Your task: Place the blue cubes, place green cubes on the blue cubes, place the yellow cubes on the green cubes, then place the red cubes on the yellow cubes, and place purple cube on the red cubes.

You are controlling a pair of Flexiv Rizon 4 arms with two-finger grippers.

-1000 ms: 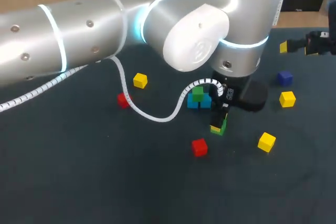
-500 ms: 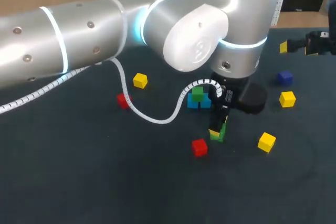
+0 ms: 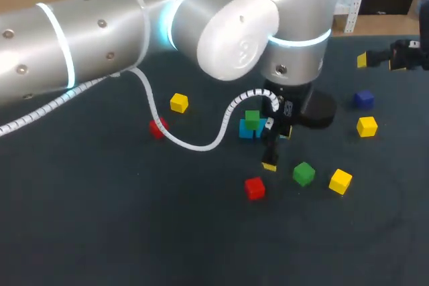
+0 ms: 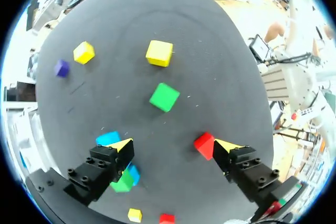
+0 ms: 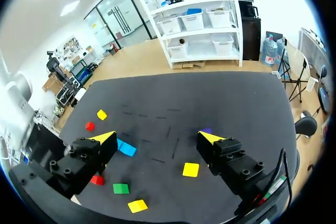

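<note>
My left gripper [image 3: 275,150] hangs open above the table, nothing between its fingers. A loose green cube [image 3: 303,173] lies on the cloth just right of it; the left wrist view shows this green cube [image 4: 164,97] ahead of the open gripper [image 4: 173,146]. A red cube [image 4: 204,144] sits by one fingertip. Behind the gripper another green cube [image 3: 253,119] rests on blue cubes [image 3: 246,130]. The purple cube [image 3: 363,99] is at the right. My right gripper [image 3: 395,56] is open at the far right edge, high above the table [image 5: 157,138].
Yellow cubes lie at the left [image 3: 178,103], the right [image 3: 366,126] and the front right [image 3: 340,181]. Red cubes sit at the left [image 3: 156,127] and in front [image 3: 254,187]. My left arm's white cable [image 3: 201,144] loops over the table's middle.
My left gripper opened and let go of the green cube, which now lies on the table to its right. The gripper drew back slightly. The right arm stayed put.
</note>
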